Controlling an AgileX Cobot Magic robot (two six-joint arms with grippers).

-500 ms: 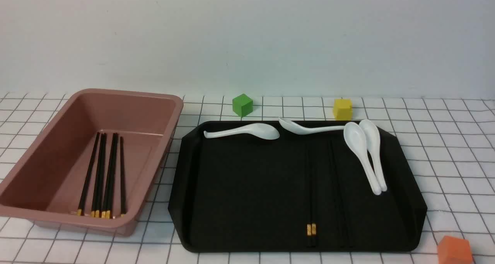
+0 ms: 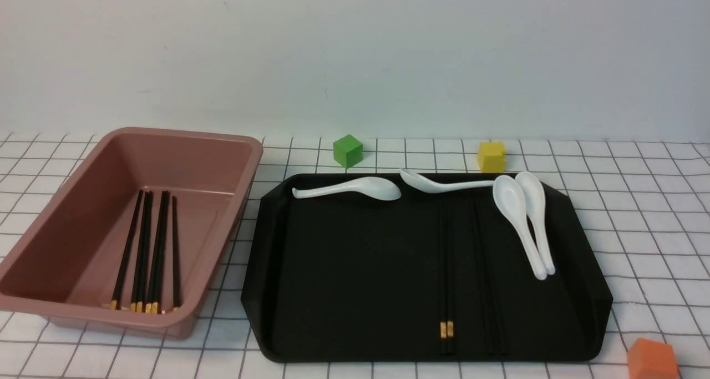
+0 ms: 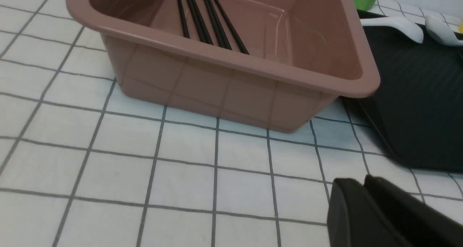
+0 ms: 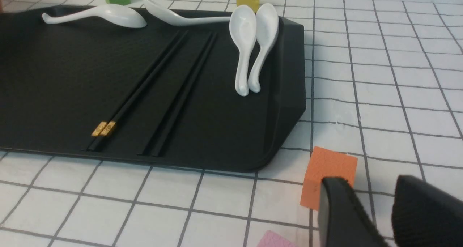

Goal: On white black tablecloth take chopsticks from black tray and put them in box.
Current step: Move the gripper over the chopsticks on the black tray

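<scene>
At left, my left claw (image 3: 363,185) hangs shut and empty over the cloth (image 3: 108,167), just short of the box (image 2: 233,146), where several chopsticks (image 2: 144,251) lie side by side. On the tray (image 2: 344,279), four more chopsticks (image 2: 446,279) lie in two pairs beside four white spoons (image 2: 509,198). At right, my right claw (image 4: 372,189) stands parted, holding nothing, near an orange cube (image 4: 325,164).

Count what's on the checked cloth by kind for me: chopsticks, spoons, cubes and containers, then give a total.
Thin black chopsticks, most with gold bands: 10, 6 in the dusty-pink plastic box, 4 on the flat matte-black tray
White soup spoons: 4
Small cubes: 4, green cube, yellow cube, orange cube, pink cube
Containers: 2
Total: 20
</scene>
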